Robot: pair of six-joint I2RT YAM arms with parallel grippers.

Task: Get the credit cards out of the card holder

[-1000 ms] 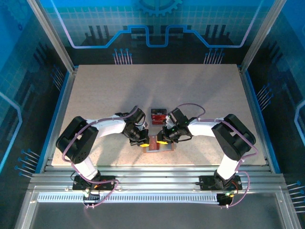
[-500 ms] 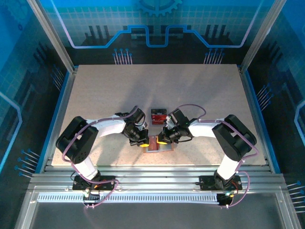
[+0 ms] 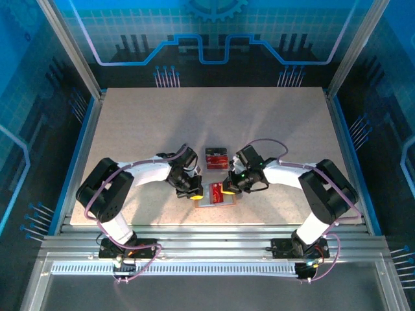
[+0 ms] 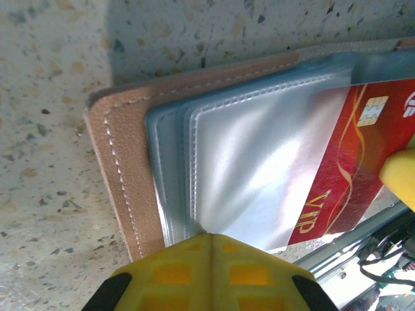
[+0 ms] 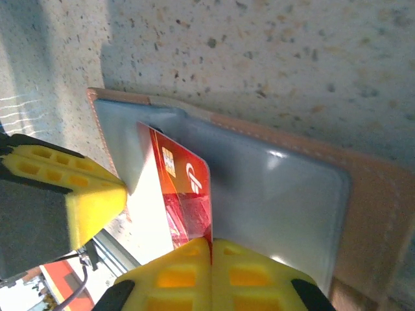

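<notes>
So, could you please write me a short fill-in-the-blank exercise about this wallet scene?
1. The right gripper is shut on a thin ___ credit card.
2. Gold letters on that card read ___.
3. The left gripper is shut on the tan leather card holder, which lies ___ on the speckled table.
Missing words: red; VIP; open.
</notes>
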